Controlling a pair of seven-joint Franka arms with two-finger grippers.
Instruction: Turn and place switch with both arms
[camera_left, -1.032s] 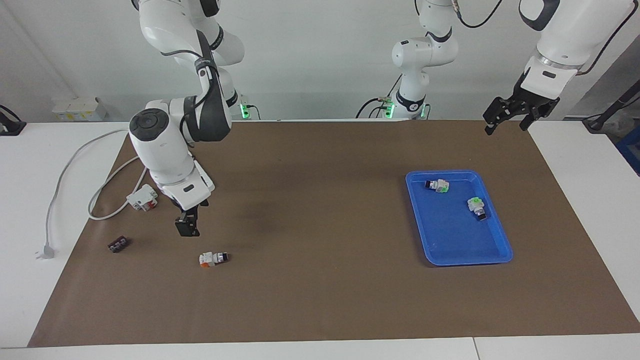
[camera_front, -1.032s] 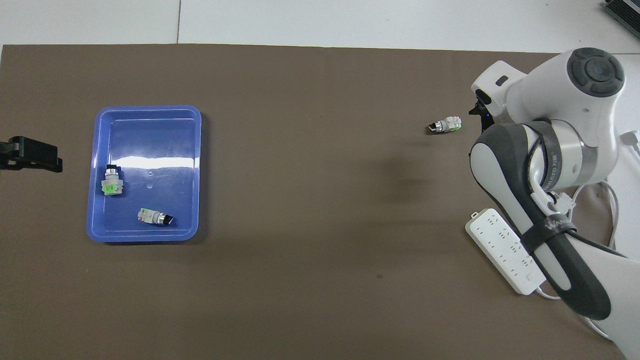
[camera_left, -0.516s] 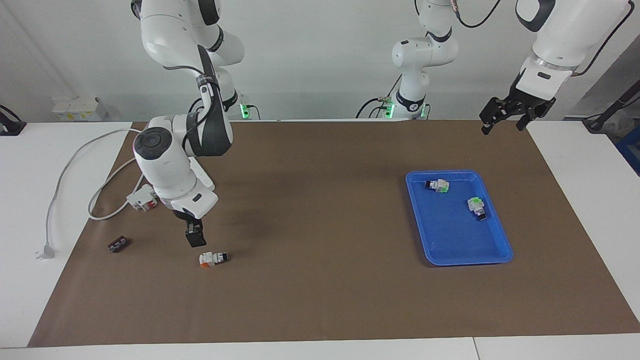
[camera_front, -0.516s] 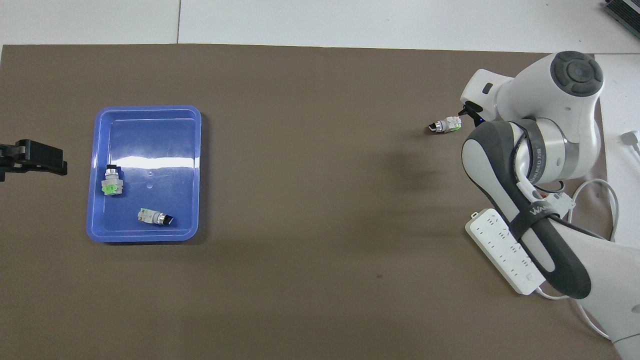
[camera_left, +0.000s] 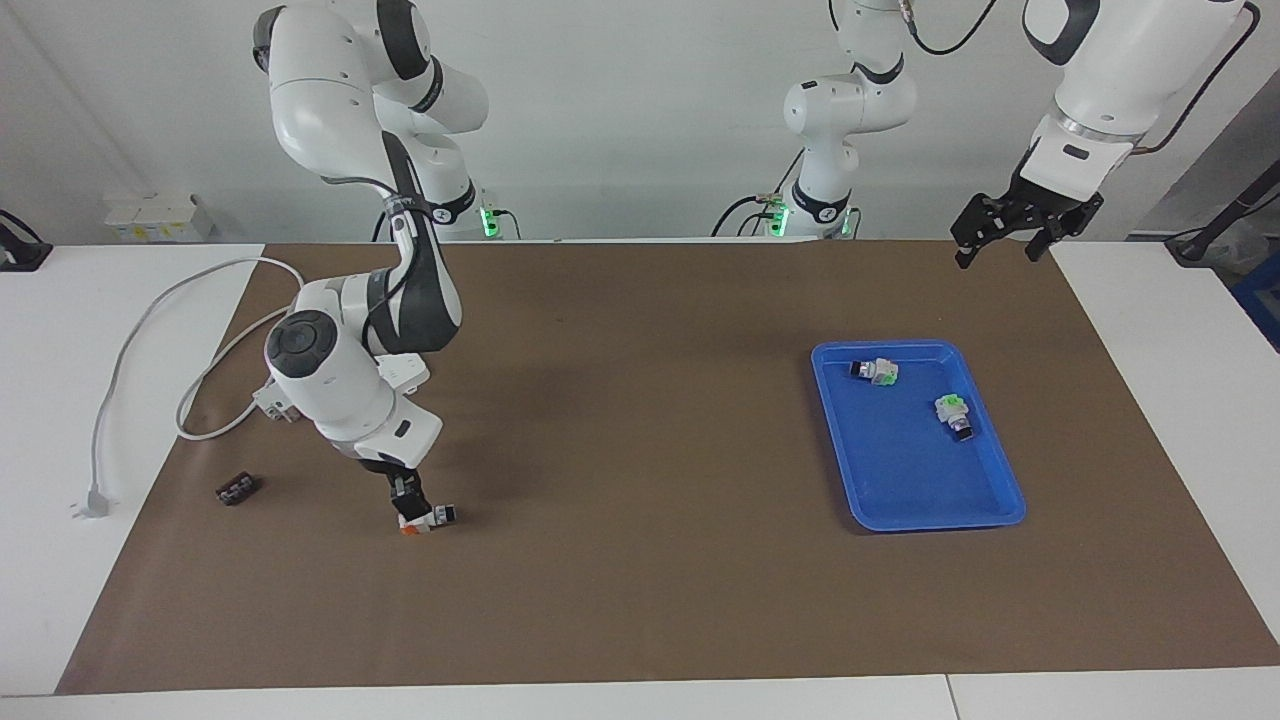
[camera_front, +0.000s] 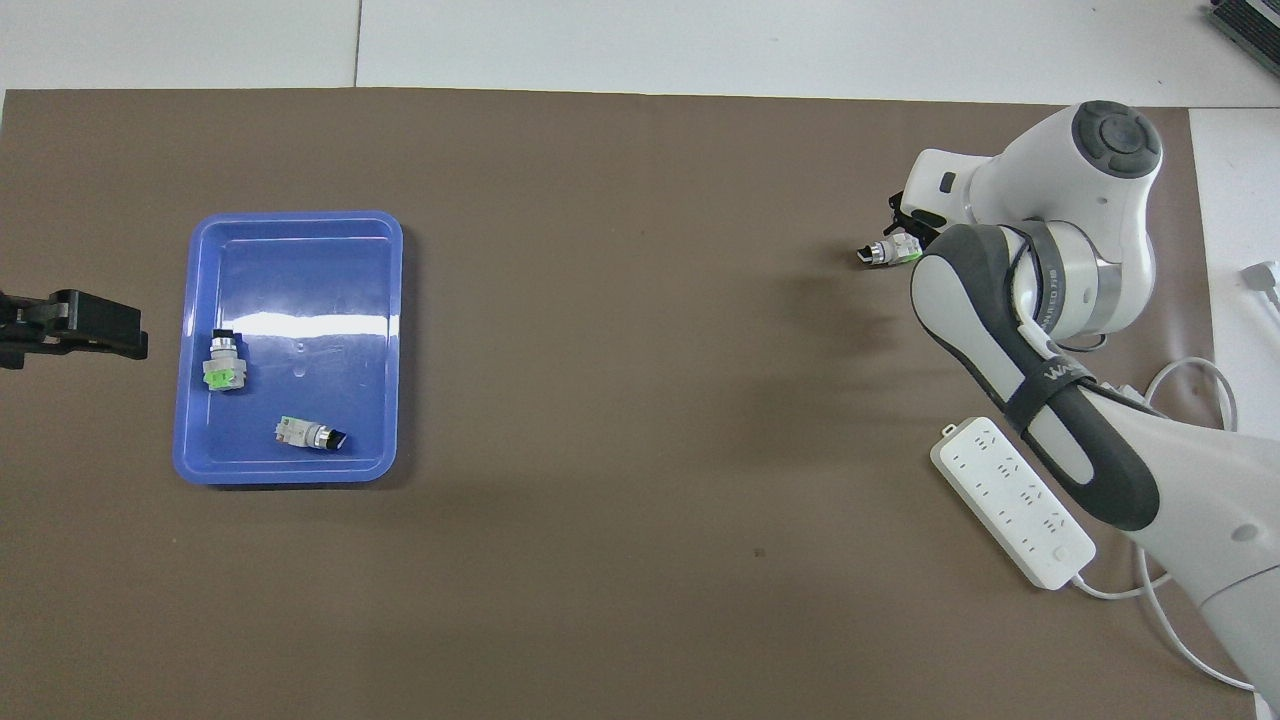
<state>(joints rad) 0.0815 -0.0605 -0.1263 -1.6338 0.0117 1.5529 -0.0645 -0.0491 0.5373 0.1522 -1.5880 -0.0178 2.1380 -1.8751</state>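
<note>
The switch (camera_left: 432, 517) lies on its side on the brown mat toward the right arm's end of the table, orange-red end and black knob tip showing. It also shows in the overhead view (camera_front: 880, 252). My right gripper (camera_left: 408, 500) is down at the switch's white body, and in the overhead view (camera_front: 905, 238) its wrist covers part of the switch. My left gripper (camera_left: 1003, 238) is open and empty, raised well above the table at the left arm's end; it also shows in the overhead view (camera_front: 75, 325).
A blue tray (camera_left: 920, 524) holds two green-ended switches (camera_left: 875, 371) (camera_left: 955, 412). A white power strip (camera_front: 1012, 505) with its cable lies near the right arm's base. A small black part (camera_left: 236, 489) and a plug (camera_left: 90, 503) lie at the right arm's end.
My right gripper has come down and forward from above the mat onto the switch. My left gripper has drifted slightly. The switch has not moved.
</note>
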